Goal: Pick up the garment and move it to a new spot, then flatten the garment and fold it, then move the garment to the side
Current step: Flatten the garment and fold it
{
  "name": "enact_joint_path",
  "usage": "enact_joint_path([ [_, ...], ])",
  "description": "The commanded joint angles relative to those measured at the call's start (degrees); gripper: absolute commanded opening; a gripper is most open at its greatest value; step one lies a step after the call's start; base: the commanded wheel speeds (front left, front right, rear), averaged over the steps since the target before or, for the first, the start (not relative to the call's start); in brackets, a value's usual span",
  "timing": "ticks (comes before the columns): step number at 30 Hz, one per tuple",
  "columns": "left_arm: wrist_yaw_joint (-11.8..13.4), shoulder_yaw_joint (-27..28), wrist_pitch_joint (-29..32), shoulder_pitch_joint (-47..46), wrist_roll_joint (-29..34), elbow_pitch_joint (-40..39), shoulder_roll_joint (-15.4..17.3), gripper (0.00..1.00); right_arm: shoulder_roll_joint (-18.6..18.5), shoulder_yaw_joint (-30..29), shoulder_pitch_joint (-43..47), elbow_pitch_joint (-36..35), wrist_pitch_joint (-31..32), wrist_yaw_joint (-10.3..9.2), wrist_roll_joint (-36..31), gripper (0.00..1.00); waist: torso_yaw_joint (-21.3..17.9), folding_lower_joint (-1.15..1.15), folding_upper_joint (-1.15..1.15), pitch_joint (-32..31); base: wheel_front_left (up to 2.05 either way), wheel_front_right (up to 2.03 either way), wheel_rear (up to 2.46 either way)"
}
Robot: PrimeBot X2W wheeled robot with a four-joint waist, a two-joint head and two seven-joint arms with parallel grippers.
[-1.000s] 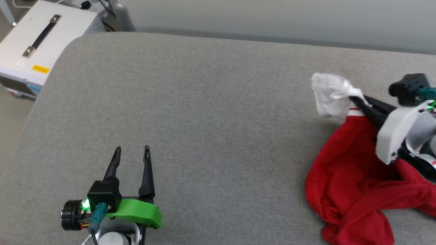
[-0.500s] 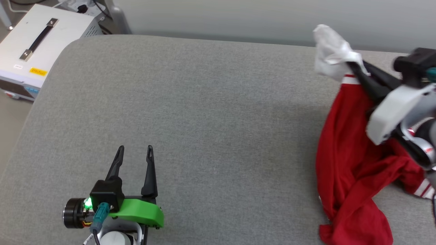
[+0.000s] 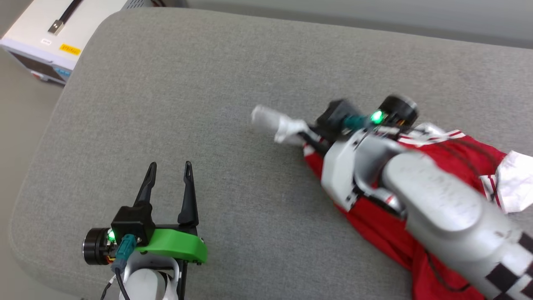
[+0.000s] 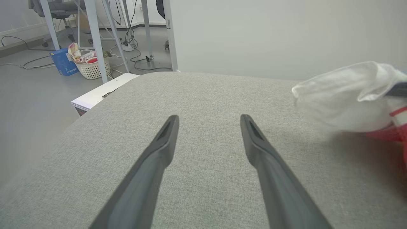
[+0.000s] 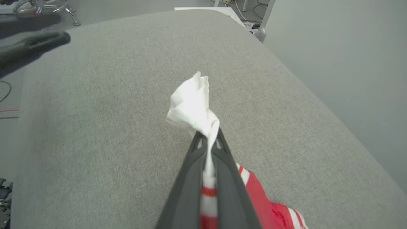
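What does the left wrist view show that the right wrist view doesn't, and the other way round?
Left wrist view: a basket, a blue box and table legs on the floor beyond the cushion. Right wrist view: the right gripper shut on the white sleeve of the shirt, striped trim pinched between its fingers. Both: the grey cushion, the white sleeve, the left gripper and the pale wall.

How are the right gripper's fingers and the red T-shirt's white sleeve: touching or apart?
Touching. The right wrist view shows the right gripper with dark fingers shut on the white sleeve of the red thin-fabric T-shirt.
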Motion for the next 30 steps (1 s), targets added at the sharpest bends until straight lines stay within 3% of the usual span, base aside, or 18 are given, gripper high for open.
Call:
enact_joint_path([
  [1,0.4,-0.1,-0.3,-1.1,-0.7,0.1,-0.2,1.00,1.0,3.2,-0.5,2.2,-0.3,-0.04,1.0,0.00,1.5,0.00,0.00,1.6,0.00,0.00,0.00],
  [6,0.8,-0.4,-0.3,-1.5,-1.1,0.4,-0.2,1.00,3.6,15.1,1.0,9.9,0.8,-0.04,5.6,0.00,2.1,0.00,0.00,2.1,0.00,0.00,0.00],
  [12,1.1,0.2,-0.3,-1.4,-1.0,0.6,-0.2,1.00,5.3,19.5,2.2,14.3,0.3,-0.04,9.4,0.00,1.5,0.00,0.00,1.7,0.00,0.00,0.00],
  [13,1.0,0.6,-0.3,-1.2,-0.7,0.8,-0.2,1.00,5.6,19.6,1.7,14.3,-2.5,-0.04,10.1,0.41,0.9,0.00,0.00,1.1,0.00,0.00,0.00],
  [14,0.9,0.8,-0.3,-1.1,-0.5,0.9,-0.2,1.00,5.6,19.7,1.2,14.1,-4.0,-0.04,10.1,1.00,0.7,0.00,0.00,0.8,0.00,0.00,0.00],
  [21,0.1,3.0,-0.3,0.1,1.0,0.8,-0.2,1.00,2.4,15.1,1.7,10.0,-15.7,-0.04,8.8,1.00,-1.6,0.00,0.00,-2.8,0.00,0.00,0.00],
  [26,-0.6,4.4,-0.3,1.3,1.9,0.1,0.1,1.00,-1.7,3.4,6.6,6.3,-21.4,-0.04,7.0,1.00,-3.3,0.00,0.00,-5.0,0.00,0.00,0.00],
  [30,-0.8,5.1,-0.3,2.5,2.6,-0.6,0.1,1.00,-3.9,-9.8,11.8,4.0,-23.4,-0.04,4.3,1.00,-4.6,0.00,0.00,-6.2,0.00,0.00,0.00],
])
